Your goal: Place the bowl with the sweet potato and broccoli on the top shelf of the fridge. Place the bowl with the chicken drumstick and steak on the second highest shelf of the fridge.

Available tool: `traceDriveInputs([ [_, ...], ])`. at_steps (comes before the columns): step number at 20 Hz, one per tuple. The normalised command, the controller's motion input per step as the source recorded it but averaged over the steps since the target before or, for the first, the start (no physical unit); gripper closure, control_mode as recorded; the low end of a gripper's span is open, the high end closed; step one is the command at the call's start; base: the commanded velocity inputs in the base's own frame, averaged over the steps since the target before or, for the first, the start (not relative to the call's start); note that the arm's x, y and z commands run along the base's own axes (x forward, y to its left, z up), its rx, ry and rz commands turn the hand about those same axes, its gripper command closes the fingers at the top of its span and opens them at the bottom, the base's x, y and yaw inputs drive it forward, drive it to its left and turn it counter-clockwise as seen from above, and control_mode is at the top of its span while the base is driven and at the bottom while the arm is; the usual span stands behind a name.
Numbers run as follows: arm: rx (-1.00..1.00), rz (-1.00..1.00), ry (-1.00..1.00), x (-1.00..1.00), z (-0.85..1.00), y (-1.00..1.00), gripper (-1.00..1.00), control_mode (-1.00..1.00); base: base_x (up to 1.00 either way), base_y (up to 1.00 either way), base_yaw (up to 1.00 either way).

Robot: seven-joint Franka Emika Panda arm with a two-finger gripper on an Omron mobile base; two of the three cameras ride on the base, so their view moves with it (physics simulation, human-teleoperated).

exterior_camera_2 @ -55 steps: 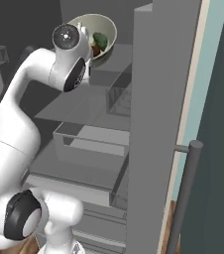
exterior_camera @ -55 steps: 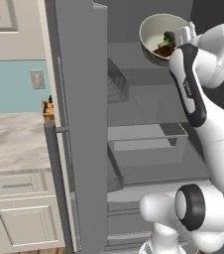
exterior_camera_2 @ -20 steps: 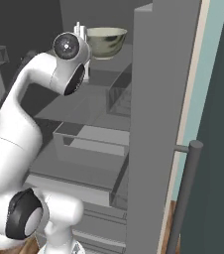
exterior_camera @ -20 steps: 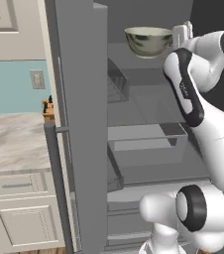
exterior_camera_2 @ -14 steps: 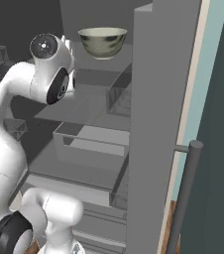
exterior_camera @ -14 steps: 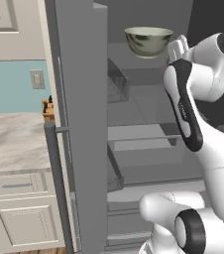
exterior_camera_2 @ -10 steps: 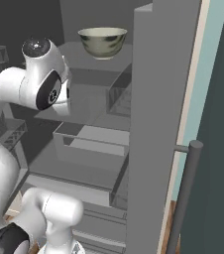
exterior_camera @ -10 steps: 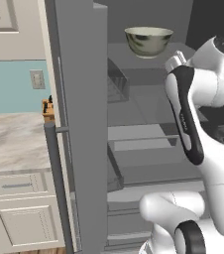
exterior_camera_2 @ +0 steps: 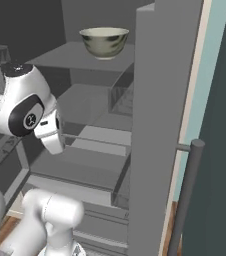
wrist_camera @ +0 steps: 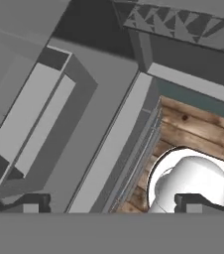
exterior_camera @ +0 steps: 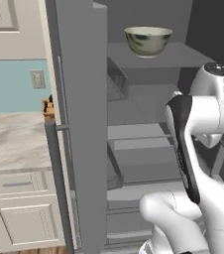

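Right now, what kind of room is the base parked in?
Most likely a home kitchen: an open fridge with grey shelves, one holding a bowl, plus a marble counter over cream cabinets.

we're in a rendered home kitchen, open grey fridge (exterior_camera: 79, 124) with shelves and drawers, marble counter (exterior_camera: 12, 139), cream cabinets (exterior_camera: 20, 218), knife block (exterior_camera: 48, 108), blue wall with outlet (exterior_camera: 36, 79), wood floor (wrist_camera: 193, 129)
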Motion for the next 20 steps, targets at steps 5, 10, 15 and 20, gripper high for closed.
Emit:
traceDriveInputs([
  [5, 0.00, 0.00, 0.00, 0.00, 0.00, 0.00, -1.00, 1.00, -1.00, 0.00, 0.06],
  [10, 0.00, 0.00, 0.00, 0.00, 0.00, 0.00, -1.00, 1.00, -1.00, 0.31, 0.14],
  [15, 0.00, 0.00, 0.00, 0.00, 0.00, 0.00, -1.00, 1.00, -0.84, 0.86, 0.31],
  [20, 0.00, 0.00, 0.00, 0.00, 0.00, 0.00, -1.00, 1.00, 0.20, 1.00, 0.37],
])
